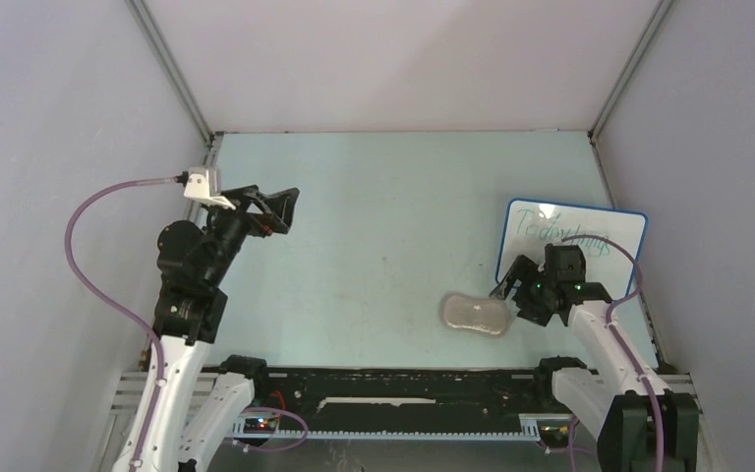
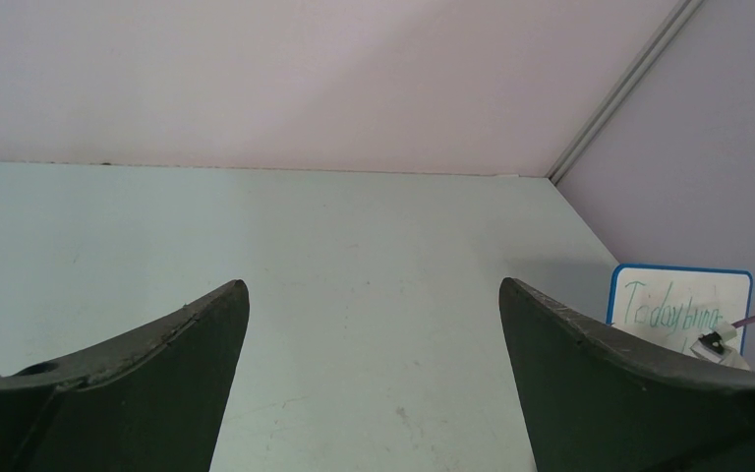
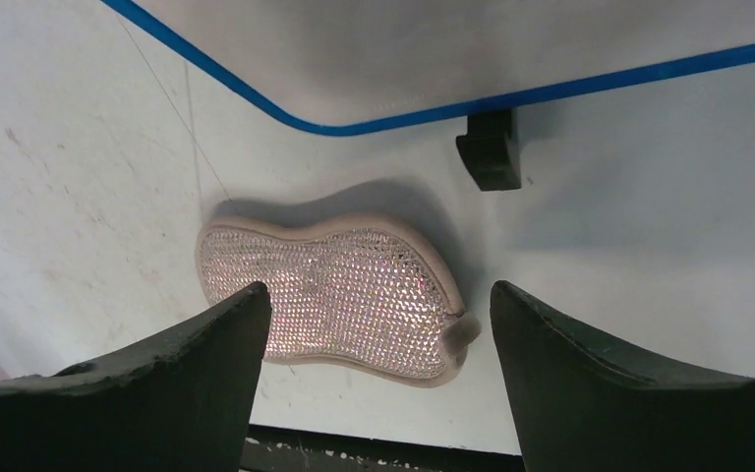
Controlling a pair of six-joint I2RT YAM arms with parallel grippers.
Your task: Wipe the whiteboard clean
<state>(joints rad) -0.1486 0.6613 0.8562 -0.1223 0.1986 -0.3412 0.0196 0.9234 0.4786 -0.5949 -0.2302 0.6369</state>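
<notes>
Blue-rimmed and glossy white, the whiteboard (image 1: 572, 244) stands at the right side of the table (image 1: 374, 197), close to the right wall. Its long axis runs left to right in the top view, slightly skewed. The green handwriting (image 1: 560, 234) reads upright from the near edge. In the right wrist view, one black foot (image 3: 492, 147) under the rim rests on the table.

The right arm reaches forward from its base with the wrist turned left. The right gripper (image 1: 508, 288) is over the board's near-left corner, pointed down at the grey-beige sponge pad (image 1: 475, 315) just beside the board. Its fingers (image 3: 187, 393) are spread wide and grip nothing. The pad lies flat in the gap between them; contact cannot be determined.

The left arm is folded and raised at the table's left side. The left gripper (image 1: 283, 205) points across the table toward the back wall, with its fingers (image 2: 157, 364) spread wide and empty.
</notes>
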